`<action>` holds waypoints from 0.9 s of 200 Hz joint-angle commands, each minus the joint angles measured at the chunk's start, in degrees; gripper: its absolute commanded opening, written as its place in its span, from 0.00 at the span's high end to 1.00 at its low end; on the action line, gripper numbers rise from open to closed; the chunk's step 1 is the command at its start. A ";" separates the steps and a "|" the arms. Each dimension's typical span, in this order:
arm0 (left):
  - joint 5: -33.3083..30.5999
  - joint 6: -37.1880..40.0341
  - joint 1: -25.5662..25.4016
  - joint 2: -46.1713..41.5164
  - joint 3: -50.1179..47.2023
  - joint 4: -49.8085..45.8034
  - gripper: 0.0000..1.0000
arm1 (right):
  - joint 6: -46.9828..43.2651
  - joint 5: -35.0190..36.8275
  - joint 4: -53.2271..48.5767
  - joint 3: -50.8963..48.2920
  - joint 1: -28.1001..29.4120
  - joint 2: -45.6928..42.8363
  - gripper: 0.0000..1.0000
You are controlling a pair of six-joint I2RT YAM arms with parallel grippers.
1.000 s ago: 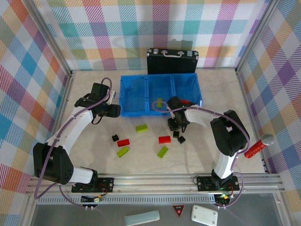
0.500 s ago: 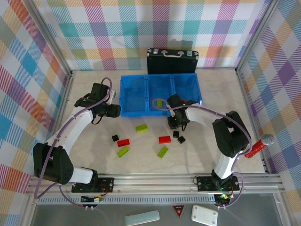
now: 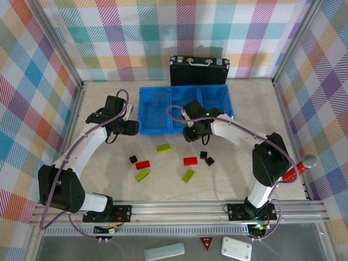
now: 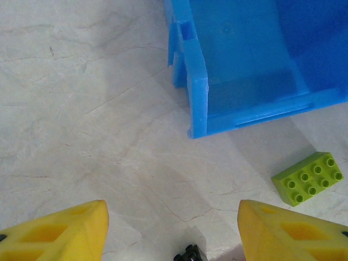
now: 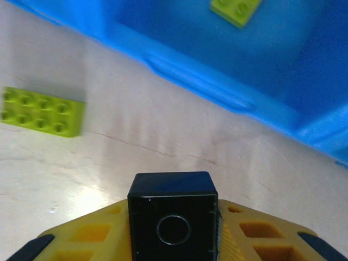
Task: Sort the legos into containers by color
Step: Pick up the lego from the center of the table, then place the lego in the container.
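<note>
I see the blue rectangular plastic bin toward the back of the pale stone-patterned table, split into three compartments side by side. Over the right wrist, a small lime-green studded brick lies on the floor of the compartment just beyond the front wall; from there I cannot tell which of the three it is. A black briefcase with a silver handle stands upright just behind the bin. There is bare tabletop to the left of the bin and along the near side, and plaid walls close the table in on three sides. The loose bricks are scattered in front of the bin. A lime-green eight-stud brick lies nearest its front wall, and nearer the arms are a red brick, a second red brick and two little black cubes. The right gripper hangs just short of the bin's front wall, near the middle compartment. Its yellow fingers are pinched on a black cube-shaped brick, carried clear of the table. The left gripper hovers beside the bin's left front corner, fingers spread well apart and gripping nothing, with a small black brick on the table beneath them.
</note>
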 commanded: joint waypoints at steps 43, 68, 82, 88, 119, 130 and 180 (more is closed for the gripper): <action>-0.18 -0.44 1.32 -2.75 0.40 -0.68 0.36 | 1.55 -0.72 -4.70 17.38 5.66 9.13 0.62; -0.25 -0.71 1.81 -3.61 0.09 -0.21 0.36 | 3.52 -0.12 -5.72 24.20 6.31 13.94 0.63; -0.08 -0.78 2.11 -3.85 -0.03 -0.02 0.36 | 5.22 0.04 -5.30 27.13 6.50 16.40 0.64; 0.08 -0.80 2.20 -3.88 -0.04 -0.07 0.36 | 5.93 0.03 -5.29 28.36 6.57 17.34 0.65; 0.36 -0.92 2.47 -3.96 -0.04 0.07 0.36 | 10.70 0.77 -4.77 34.30 6.91 22.96 0.67; 0.62 -0.98 2.55 -3.91 -0.04 0.15 0.36 | 12.58 1.21 -4.67 36.42 7.14 24.87 0.69; 1.24 -1.18 2.82 -4.09 -0.04 0.32 0.36 | 20.14 7.46 -6.24 47.34 8.65 33.75 0.70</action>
